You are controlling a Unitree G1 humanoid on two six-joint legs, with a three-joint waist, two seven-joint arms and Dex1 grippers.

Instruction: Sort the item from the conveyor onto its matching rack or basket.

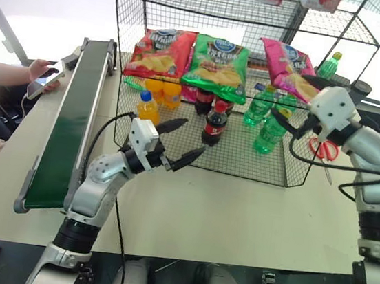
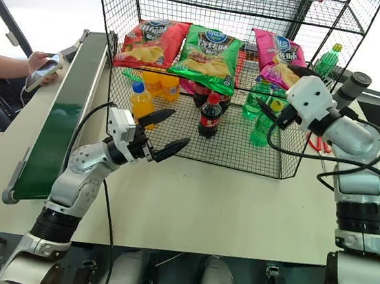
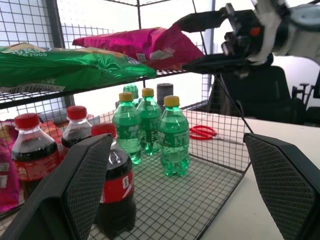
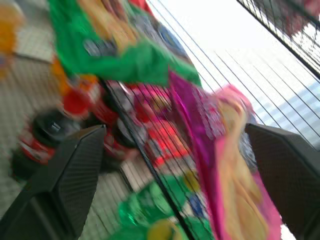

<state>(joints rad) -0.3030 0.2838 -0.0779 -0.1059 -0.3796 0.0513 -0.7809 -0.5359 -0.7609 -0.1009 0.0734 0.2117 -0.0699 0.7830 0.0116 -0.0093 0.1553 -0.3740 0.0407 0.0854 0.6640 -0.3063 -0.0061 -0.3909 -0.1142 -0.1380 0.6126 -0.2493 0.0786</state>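
Note:
The item, a glossy magenta-pink chip bag, lies on the middle tier of the black wire rack, at its right end beside a green bag and a red bag. My right gripper is open at the bag's front corner, one finger above it and one below; the right wrist view has the pink bag in the gap between the jaws. My left gripper is open and empty, held above the table in front of the rack's bottom tier. The dark-green conveyor runs along the left.
Green soda bottles, cola bottles and orange bottles stand on the rack's bottom tier. Red scissors lie on the table right of the rack. A person holding a phone sits left of the conveyor.

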